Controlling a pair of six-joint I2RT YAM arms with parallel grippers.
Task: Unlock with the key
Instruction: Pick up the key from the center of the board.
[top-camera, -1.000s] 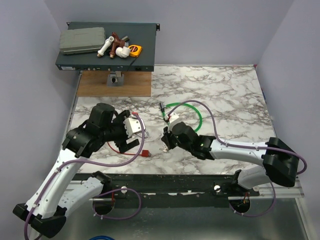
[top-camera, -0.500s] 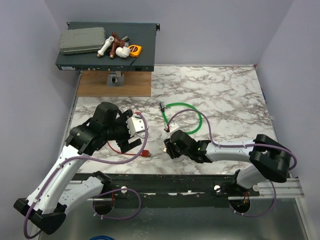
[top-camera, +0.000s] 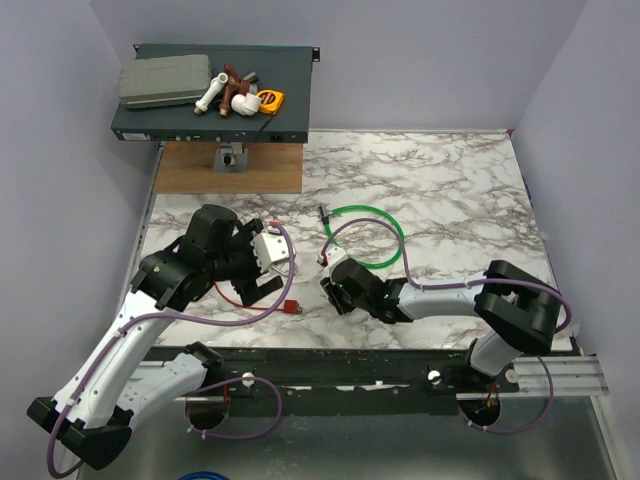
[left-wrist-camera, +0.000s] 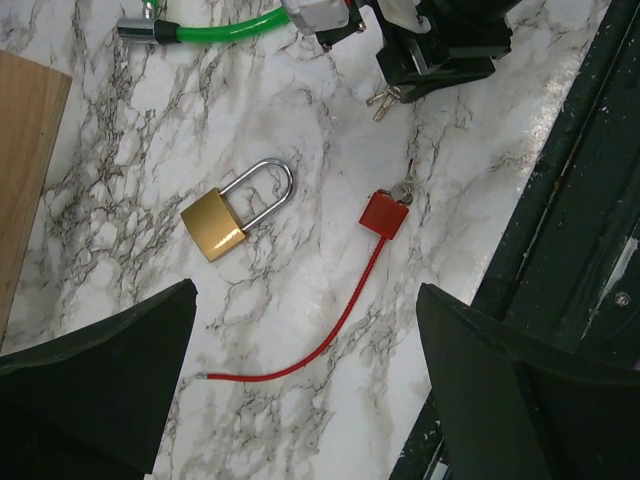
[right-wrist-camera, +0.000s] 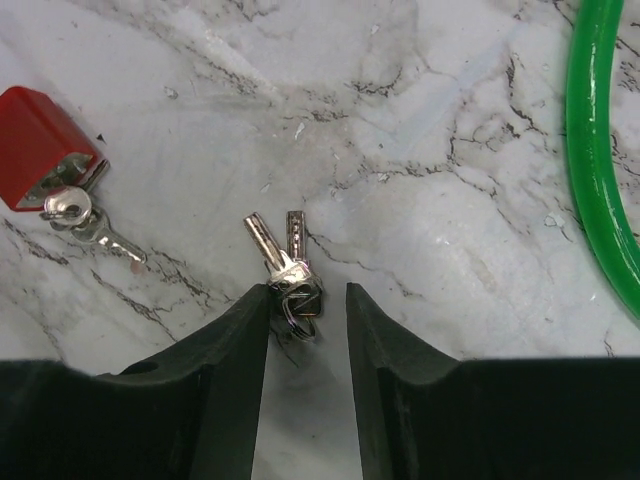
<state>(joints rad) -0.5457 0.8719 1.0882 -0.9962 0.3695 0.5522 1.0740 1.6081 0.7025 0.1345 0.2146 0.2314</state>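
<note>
Right wrist view: the right gripper (right-wrist-camera: 307, 300) is sitting low over the marble table (right-wrist-camera: 450, 250). Its two dark fingers (right-wrist-camera: 215, 380) are standing apart, clamping nothing. The key (right-wrist-camera: 262, 238) is lying flat on the table just ahead of the tips. Its ring (right-wrist-camera: 300, 300) is resting in the gap between them, close against the finger on the picture's left; whether it is touching, I cannot tell. A second key (right-wrist-camera: 296, 235) is lying beside it on the same ring, both blades pointing away from the gripper. Out to the left a red lock (right-wrist-camera: 35, 145) is lying with another small key (right-wrist-camera: 85, 225) at its end. At the far right a green cable (right-wrist-camera: 600, 150) is curving past.

Left wrist view: the left gripper (left-wrist-camera: 305, 300) is hovering above the table, fingers spread wide, holding nothing. Below it the brass padlock (left-wrist-camera: 215, 228) is lying on its side, shackle looking closed, well apart from the key. A thin red wire (left-wrist-camera: 330, 335) is trailing from the red lock.

Top view: both arms are reaching inward. The right gripper is sitting low near the front middle of the table, the left one raised to its left.
</note>
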